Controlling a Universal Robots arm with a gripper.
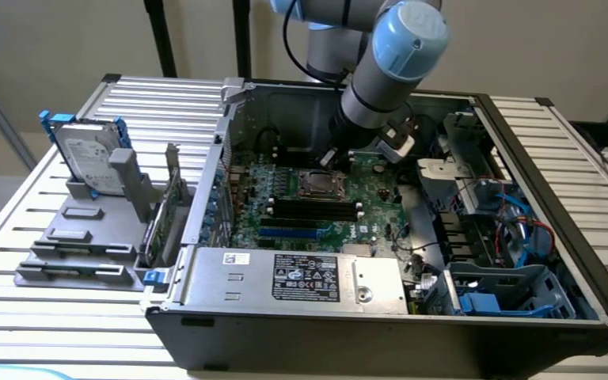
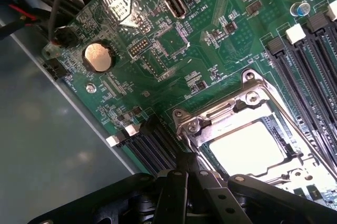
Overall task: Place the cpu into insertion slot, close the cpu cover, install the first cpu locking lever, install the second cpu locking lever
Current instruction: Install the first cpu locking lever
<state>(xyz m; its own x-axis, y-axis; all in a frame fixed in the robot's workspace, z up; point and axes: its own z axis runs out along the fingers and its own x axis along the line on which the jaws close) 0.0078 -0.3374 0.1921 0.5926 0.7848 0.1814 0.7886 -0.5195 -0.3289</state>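
My jaws (image 2: 192,182) are clenched and empty, poised just beside the insertion slot (image 2: 258,139) on the green motherboard (image 2: 174,39). The cpu (image 2: 247,147) already lies in the slot, its pale face showing through the window of the cpu cover (image 2: 221,116), which looks folded down over it. I judge the work is at the locking levers, so I should press squarely and gently, clear of the memory slots (image 2: 310,71).

Cover (image 2: 247,110): bright polished metal. Cpu (image 2: 247,147): pale, glossy. Board (image 2: 158,39): green, semi-gloss. Gripper (image 2: 192,192): matt black. Case (image 1: 389,336): dull grey metal.
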